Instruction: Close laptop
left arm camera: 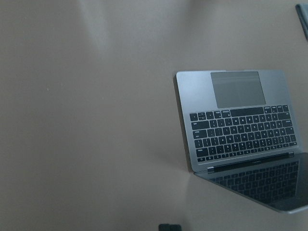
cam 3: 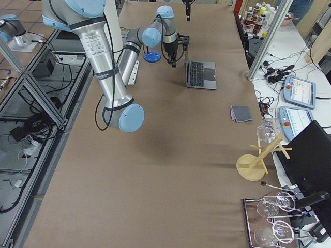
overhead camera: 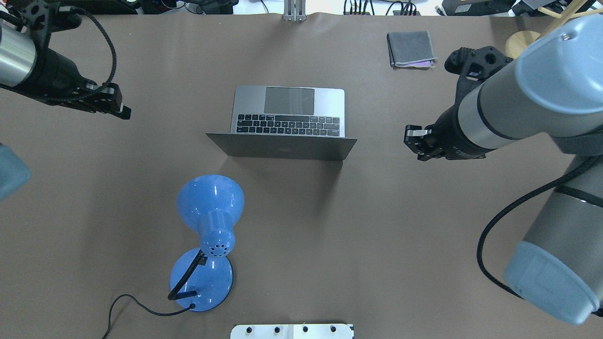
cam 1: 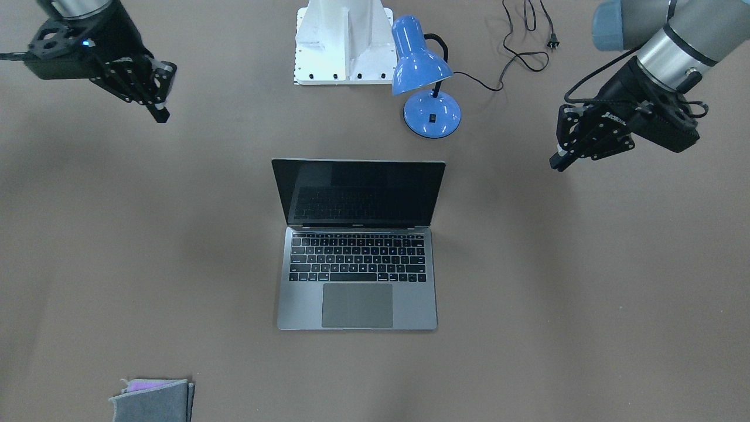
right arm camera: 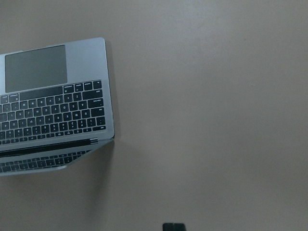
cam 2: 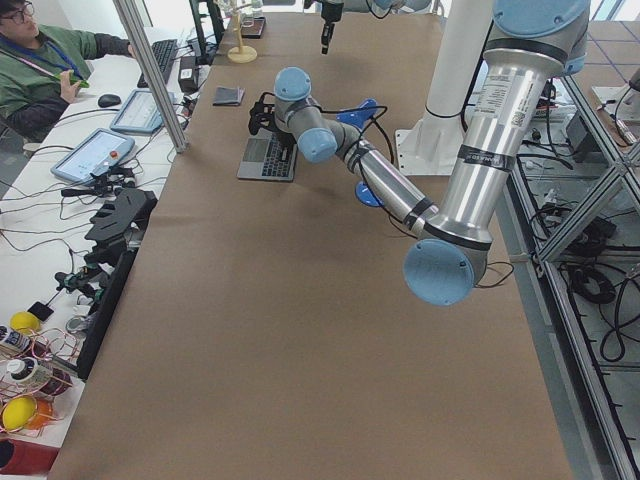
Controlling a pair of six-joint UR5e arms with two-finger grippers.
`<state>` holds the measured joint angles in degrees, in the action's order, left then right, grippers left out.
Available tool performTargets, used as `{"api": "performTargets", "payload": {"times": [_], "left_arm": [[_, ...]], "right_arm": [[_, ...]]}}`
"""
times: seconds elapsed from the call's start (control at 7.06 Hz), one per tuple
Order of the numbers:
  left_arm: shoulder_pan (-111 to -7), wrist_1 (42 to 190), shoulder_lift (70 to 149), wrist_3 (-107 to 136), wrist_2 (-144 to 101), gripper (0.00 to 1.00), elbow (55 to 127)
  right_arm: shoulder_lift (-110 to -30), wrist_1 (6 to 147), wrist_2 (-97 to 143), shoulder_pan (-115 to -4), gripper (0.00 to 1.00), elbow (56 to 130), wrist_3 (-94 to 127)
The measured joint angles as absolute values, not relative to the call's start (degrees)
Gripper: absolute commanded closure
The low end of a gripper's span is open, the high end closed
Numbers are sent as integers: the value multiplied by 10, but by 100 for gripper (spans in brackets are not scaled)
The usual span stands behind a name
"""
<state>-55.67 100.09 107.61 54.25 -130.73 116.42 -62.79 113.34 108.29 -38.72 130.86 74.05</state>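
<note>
The grey-silver laptop [cam 1: 357,246] lies open in the middle of the table, its dark screen upright and its lid back toward the robot [overhead camera: 282,146]. It also shows in the left wrist view [left arm camera: 236,125] and the right wrist view [right arm camera: 53,96]. My left gripper [overhead camera: 121,111] hovers shut and empty well to the laptop's left; in the front-facing view it is on the right [cam 1: 558,163]. My right gripper [overhead camera: 411,139] hovers shut and empty to the laptop's right, apart from it, and is on the left in the front-facing view [cam 1: 161,114].
A blue desk lamp [overhead camera: 209,235] stands between the robot base [cam 1: 344,41] and the laptop's lid, its black cord [cam 1: 527,47] trailing on the table. A small grey felt pouch [overhead camera: 411,48] lies at the far right corner.
</note>
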Motion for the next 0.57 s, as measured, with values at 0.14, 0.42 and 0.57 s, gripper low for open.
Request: {"api": "performTargets", "payload": {"times": [0.14, 0.42, 0.57], "left_arm": [[-531, 969, 1095, 570, -1287, 100, 1172], [-491, 888, 1154, 620, -1266, 100, 1177], [-476, 844, 1184, 634, -1254, 100, 1177]], "right_arm": [[-605, 1152, 1067, -364, 100, 1305, 765], [-570, 1163, 1046, -332, 100, 1285, 820], [-551, 1165, 1042, -322, 100, 1267, 845]]}}
